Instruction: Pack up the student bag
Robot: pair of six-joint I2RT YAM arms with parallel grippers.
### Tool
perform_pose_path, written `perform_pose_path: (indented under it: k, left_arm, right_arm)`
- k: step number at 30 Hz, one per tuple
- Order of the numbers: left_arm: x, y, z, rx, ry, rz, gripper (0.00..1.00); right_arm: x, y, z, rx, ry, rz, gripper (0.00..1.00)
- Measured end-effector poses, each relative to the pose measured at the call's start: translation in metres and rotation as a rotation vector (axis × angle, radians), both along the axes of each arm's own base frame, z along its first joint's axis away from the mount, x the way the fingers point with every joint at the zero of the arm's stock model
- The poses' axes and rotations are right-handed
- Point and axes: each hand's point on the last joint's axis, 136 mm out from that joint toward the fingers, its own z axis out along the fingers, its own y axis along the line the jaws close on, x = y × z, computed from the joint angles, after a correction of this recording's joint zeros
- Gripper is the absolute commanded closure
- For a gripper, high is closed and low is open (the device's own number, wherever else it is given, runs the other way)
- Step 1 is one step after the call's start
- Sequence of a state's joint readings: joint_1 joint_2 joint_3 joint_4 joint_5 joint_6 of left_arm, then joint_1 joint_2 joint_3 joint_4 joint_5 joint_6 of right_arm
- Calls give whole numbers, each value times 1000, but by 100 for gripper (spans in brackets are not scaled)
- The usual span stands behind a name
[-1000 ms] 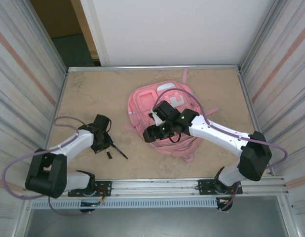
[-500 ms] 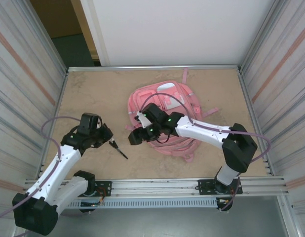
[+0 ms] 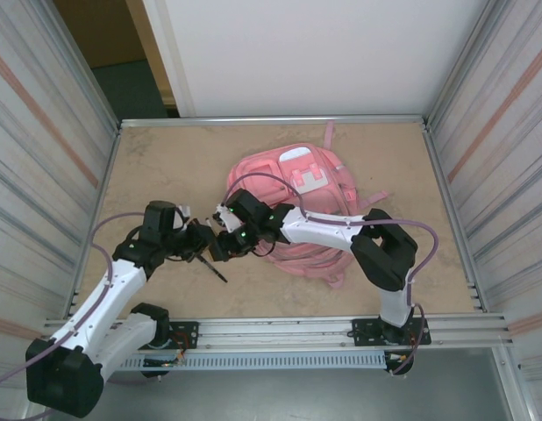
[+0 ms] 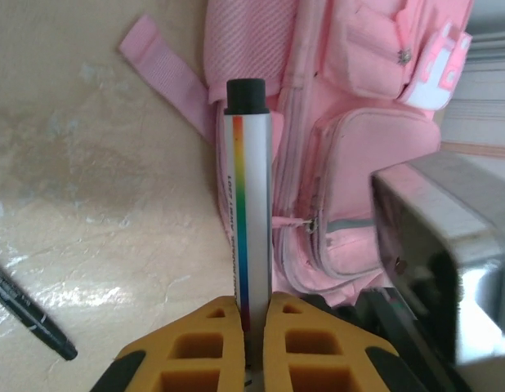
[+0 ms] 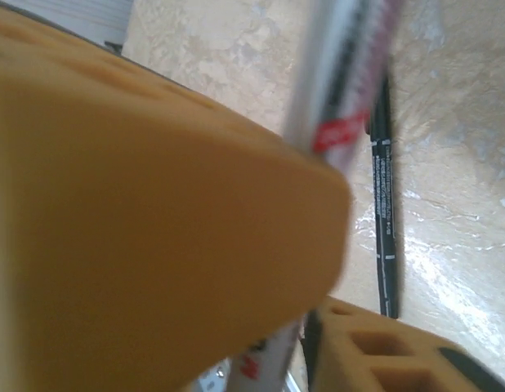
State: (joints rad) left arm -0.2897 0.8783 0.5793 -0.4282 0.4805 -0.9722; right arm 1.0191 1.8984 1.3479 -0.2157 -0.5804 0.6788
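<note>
Beside the bag point(image 3: 253, 180), packing looked barely begun.
Left gripper point(image 4: 252, 314) clamped a marker point(image 4: 251, 204); right gripper point(image 3: 224, 244) was at it, grip unclear; a pen point(image 4: 28, 314) lay loose.

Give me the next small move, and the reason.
Probably open the left end effector: it is shut on the marker, and the right end effector straddles what looks like the same marker, beside the student bag, so a handover seems ready.

One pink student bag point(image 3: 337, 197) is there, the only backpack. There are two writing tools: one silver marker point(image 4: 248, 212) with a rainbow stripe and one slim black pen point(image 4: 32, 317).
</note>
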Motion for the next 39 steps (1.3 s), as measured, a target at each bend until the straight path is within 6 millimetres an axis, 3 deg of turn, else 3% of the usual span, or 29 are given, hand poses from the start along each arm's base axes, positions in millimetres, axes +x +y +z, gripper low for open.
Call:
perform_pose_path:
  k: [1, 3, 4, 9, 12, 19, 23, 27, 30, 33, 36, 39]
  left_arm:
    - [-1, -1, 0, -11, 0, -5, 80]
    - [-1, -3, 2, -27, -6, -6, 55]
    - [-1, -3, 3, -30, -10, -7, 49]
    - [-3, -3, 14, -37, -69, -21, 33]
    - [-3, -6, 22, -52, -109, -44, 28]
    - [3, -25, 16, -54, -122, -141, 30]
    - [-5, -68, 20, 43, -223, -366, 28]
    - [-12, -123, 38, 174, -462, -624, 26]
    - [-15, -155, 41, 279, -641, -786, 24]
    - [-20, -180, 27, 407, -818, -985, 21]
    - [-24, -198, 0, 590, -969, -1157, 22]
    - [-9, -206, -23, 761, -1021, -1245, 23]
  right_arm:
    - [0, -2, -2, -14, 8, -8, 90]
    - [2, -3, -3, -13, 29, -16, 96]
    - [2, -4, -3, -12, 33, -13, 98]
    - [1, -8, -1, 0, 47, -9, 98]
    - [5, -26, 2, -8, 60, -35, 96]
    - [52, -110, 32, -50, 12, -239, 93]
    - [70, -165, 44, -80, -21, -377, 93]
    - [78, -219, 51, -95, -35, -514, 91]
    - [85, -262, 61, -91, -60, -638, 91]
    - [90, -301, 72, -82, -91, -760, 91]
    - [88, -337, 77, -65, -122, -891, 93]
    - [78, -361, 74, -46, -125, -994, 94]
